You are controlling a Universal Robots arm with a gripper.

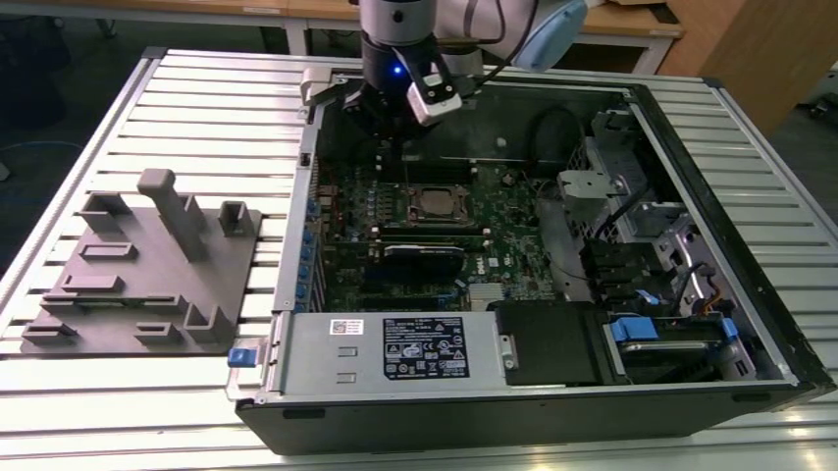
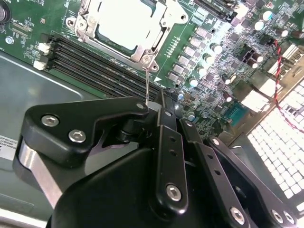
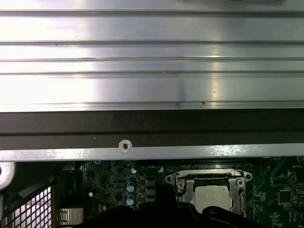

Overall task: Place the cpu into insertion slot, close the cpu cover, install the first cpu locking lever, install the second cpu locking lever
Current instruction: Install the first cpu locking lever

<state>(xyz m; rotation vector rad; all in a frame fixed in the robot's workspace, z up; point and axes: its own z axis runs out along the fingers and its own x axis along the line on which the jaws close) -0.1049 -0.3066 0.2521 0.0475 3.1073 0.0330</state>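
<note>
Claw (image 2: 156, 104) is pinched narrow on a thin wire lever (image 2: 148, 84) rising from the corner of the cover (image 2: 140, 53). Just beyond its tips, the cpu (image 2: 124, 21) sits under that closed cover. This looks like a lever-locking step, calling for a steady grip.

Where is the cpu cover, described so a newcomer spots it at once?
Inside the open computer case, find the green motherboard. Near its middle sits the cpu cover, a silvery square frame windowed around the grey cpu, unlike the long black memory slots alongside.

Matte black pincer (image 2: 154, 107) linkages carry silver hex screws (image 2: 173, 191); silver-grey arm (image 1: 392, 25), blue light (image 1: 396, 70).
</note>
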